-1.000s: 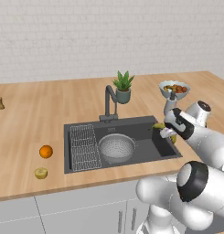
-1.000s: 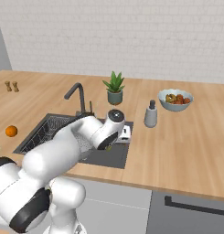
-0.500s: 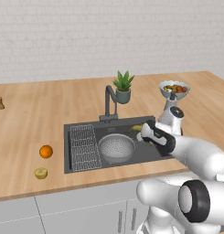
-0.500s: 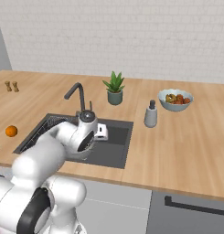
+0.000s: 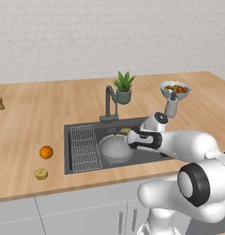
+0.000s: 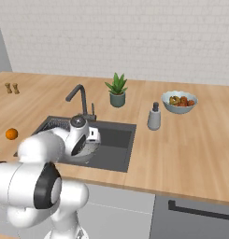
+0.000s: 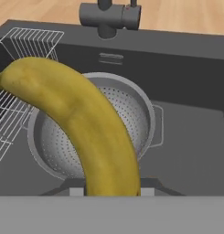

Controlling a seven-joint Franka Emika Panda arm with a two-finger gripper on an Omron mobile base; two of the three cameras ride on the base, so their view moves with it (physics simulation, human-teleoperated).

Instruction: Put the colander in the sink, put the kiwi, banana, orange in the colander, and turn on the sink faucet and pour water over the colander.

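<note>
My gripper [image 7: 111,190] is shut on the banana [image 7: 86,123], a yellow curved fruit that crosses the hand view just above the colander [image 7: 136,114]. The silver perforated colander [image 5: 114,148] sits in the dark sink [image 5: 150,156], beside the wire rack [image 5: 85,146]. In the left base view my gripper [image 5: 131,136] hangs over the colander's right rim, with a bit of the banana [image 5: 124,131] showing. The orange [image 5: 46,152] and the kiwi [image 5: 41,173] lie on the counter left of the sink. The dark faucet [image 5: 110,103] stands behind the basin, with no water running.
A potted plant [image 5: 123,87], a soap dispenser [image 5: 171,106] and a bowl of fruit [image 5: 175,89] stand behind and to the right of the sink. A small shaker [image 5: 0,103] is at the far left. My white arm covers the sink's right front.
My arm has swung left from the sink's right edge, carrying the banana over the colander. The fruits on the counter have not moved.
</note>
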